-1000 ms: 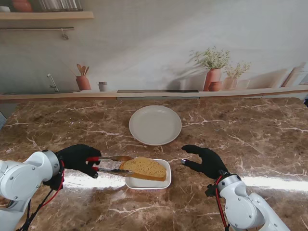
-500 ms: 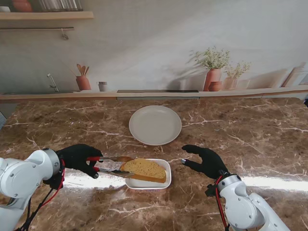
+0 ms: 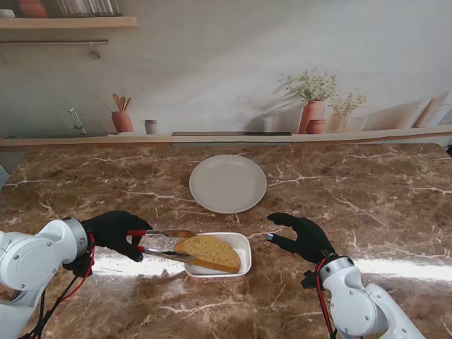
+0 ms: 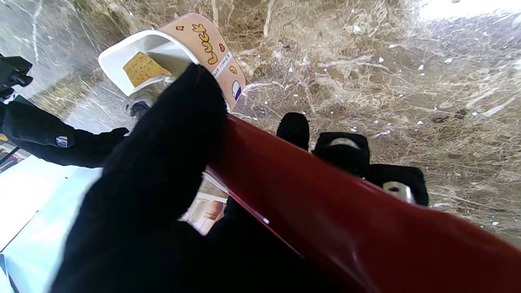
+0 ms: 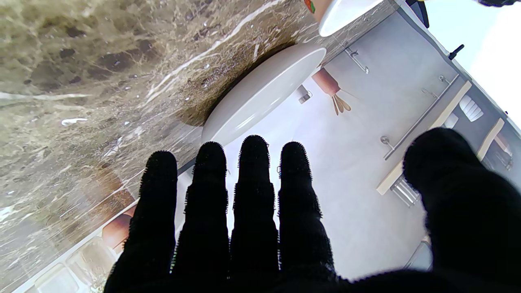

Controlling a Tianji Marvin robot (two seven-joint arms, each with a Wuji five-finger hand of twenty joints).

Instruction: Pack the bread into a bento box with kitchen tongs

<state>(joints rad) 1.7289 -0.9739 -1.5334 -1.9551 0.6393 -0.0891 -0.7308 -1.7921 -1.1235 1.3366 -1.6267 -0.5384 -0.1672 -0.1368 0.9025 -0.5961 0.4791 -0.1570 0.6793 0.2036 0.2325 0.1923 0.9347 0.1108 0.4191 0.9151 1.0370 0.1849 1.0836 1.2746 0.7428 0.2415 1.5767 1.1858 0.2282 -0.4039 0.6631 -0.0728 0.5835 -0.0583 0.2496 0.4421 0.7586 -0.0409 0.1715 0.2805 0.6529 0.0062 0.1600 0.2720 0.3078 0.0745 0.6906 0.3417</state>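
A brown slice of bread (image 3: pixel 209 252) lies tilted in the white bento box (image 3: pixel 242 243) near the table's front middle, its left end between the metal tips of red-handled tongs (image 3: pixel 159 244). My left hand (image 3: pixel 116 233), in a black glove, is shut on the tongs' handles just left of the box. In the left wrist view the red tong handle (image 4: pixel 325 203) fills the foreground, and the bread (image 4: pixel 140 67) shows inside the box (image 4: pixel 118 61). My right hand (image 3: pixel 304 236) hovers open just right of the box, fingers (image 5: pixel 252 195) straight and together, holding nothing.
A round white plate (image 3: pixel 227 183) sits on the marble table (image 3: pixel 367 205) beyond the box. Along the back wall a ledge carries terracotta pots with plants (image 3: pixel 312 106) and a utensil jar (image 3: pixel 121 116).
The bread has sunk lower into the box and shifted slightly toward my left hand. Both hands have barely moved.
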